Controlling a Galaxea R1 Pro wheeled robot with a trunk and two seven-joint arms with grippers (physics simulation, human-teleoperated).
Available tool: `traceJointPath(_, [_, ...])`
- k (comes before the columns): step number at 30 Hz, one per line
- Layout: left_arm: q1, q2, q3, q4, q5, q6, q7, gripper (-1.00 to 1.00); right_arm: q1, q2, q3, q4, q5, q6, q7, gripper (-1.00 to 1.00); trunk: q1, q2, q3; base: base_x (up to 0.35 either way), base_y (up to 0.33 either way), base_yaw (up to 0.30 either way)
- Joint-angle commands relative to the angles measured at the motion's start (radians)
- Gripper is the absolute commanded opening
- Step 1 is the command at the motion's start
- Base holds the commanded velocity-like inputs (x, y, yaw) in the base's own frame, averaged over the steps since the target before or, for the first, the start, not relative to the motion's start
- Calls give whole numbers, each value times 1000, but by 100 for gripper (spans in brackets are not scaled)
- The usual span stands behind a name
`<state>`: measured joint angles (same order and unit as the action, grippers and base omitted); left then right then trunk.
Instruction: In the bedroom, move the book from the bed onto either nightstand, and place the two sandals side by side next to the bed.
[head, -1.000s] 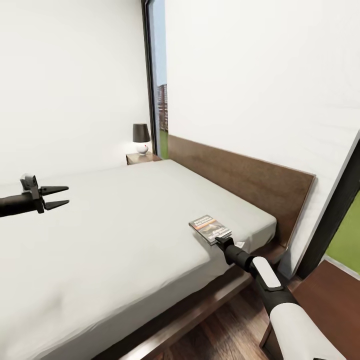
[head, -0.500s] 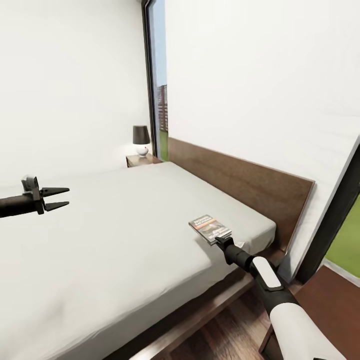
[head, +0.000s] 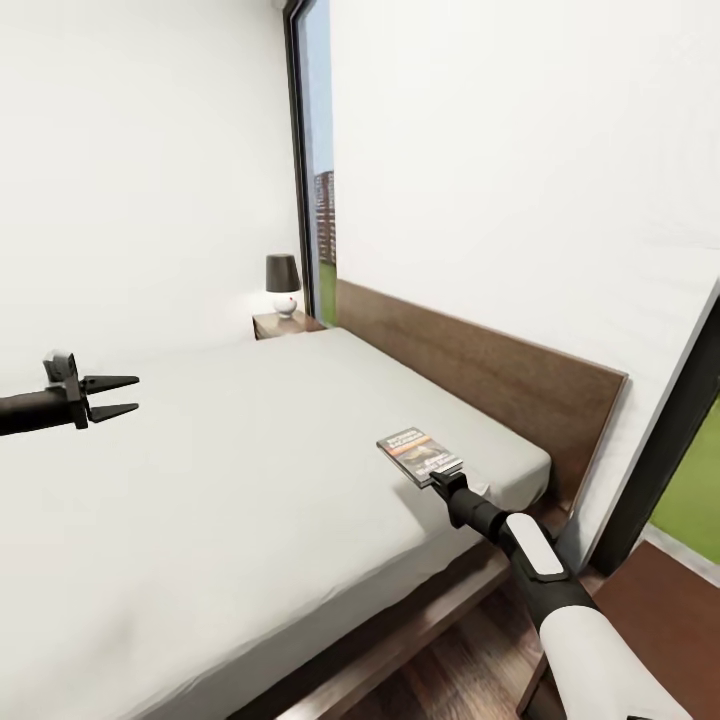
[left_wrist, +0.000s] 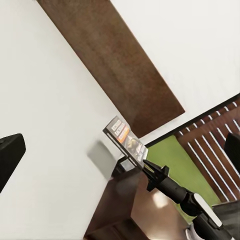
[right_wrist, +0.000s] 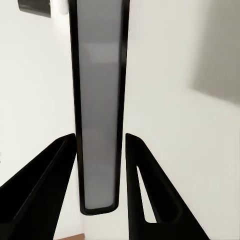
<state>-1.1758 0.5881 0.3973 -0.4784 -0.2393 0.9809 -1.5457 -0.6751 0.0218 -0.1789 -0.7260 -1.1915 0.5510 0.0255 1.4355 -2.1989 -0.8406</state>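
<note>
Fingers (right_wrist: 142, 195) of our right gripper (head: 446, 479) sit on either side of the book (head: 421, 455); in the right wrist view we see its thin edge between the two dark fingers, which appear to touch it on both sides, pinching it. Book is held above the near corner of the bed (head: 250, 450), clear of the light-grey mattress close to the headboard (head: 480, 365), cover up. Cover shows an orange-and-white title band and a dark picture; lettering too small for us to read. From the left wrist view the same book (left_wrist: 126, 141) shows above the mattress edge with the right gripper (left_wrist: 150, 171) at its lower end. Our left gripper (head: 112, 396) hangs above the mattress, well apart from the book, its fingers (head: 108, 381) spread and holding nothing. Far nightstand (head: 283, 323) stands beside the headboard's far end, carrying a lamp (head: 283, 284) with a dark shade and white round base. Second dark-brown surface (head: 650, 620) at lower right, near the right arm. Wood-plank floor (head: 460, 670) beside the bed frame.
</note>
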Motion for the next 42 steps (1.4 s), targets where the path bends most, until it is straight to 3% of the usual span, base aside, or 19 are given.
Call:
traceJointPath(1, [-1,-1,5,0,-11,10,-7,100,-1,1,-6,0,4,7,2,-100,-4,7,2,0,0,0])
traceJointPath(33, [-1,-1,5,1,-11,12,-8,100,0,1,-5,-2,9,9,7,-100,-127,231,102,0,0,0])
traceJointPath(42, [-1,0,6,30,-13,10,-6,100,0,2,-5,-12,10,9,6,-100,-127,231,102,0,0,0])
